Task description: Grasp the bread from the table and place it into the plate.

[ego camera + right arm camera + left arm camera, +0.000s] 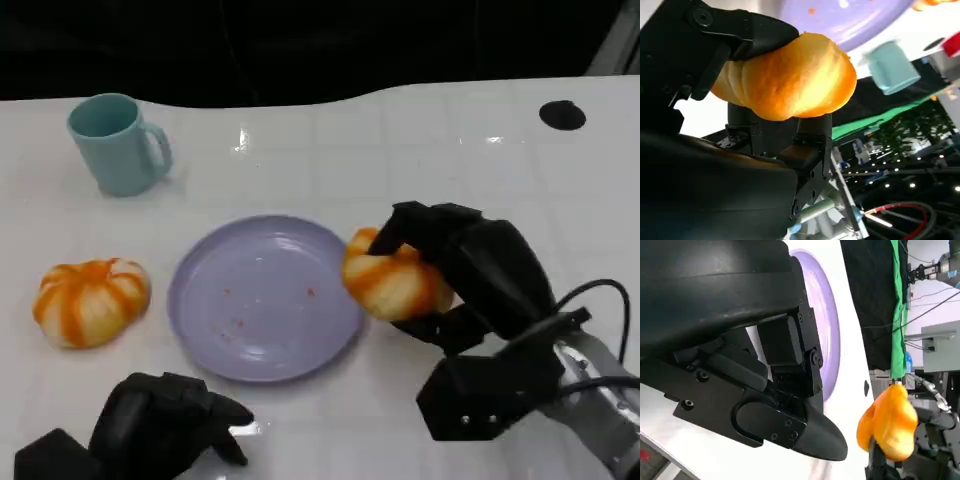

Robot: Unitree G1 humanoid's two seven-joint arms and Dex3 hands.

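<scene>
My right hand (470, 275) grips an orange-and-cream bread roll (393, 282), lifted at the right rim of the lilac plate (262, 297). The right wrist view has this bread (790, 82) pressed between the black fingers (745, 35), with the plate (850, 15) beyond it. In the left wrist view the same bread (890, 422) hangs past the plate's rim (827, 320). A second, similar bread roll (90, 300) lies on the table left of the plate. My left hand (165, 425) rests low at the front left, fingers curled in, holding nothing.
A teal mug (118, 143) stands at the back left, and shows as a mug (892, 67) in the right wrist view. A black round mark (562, 115) sits at the back right of the white table (450, 170). Small crumbs dot the plate.
</scene>
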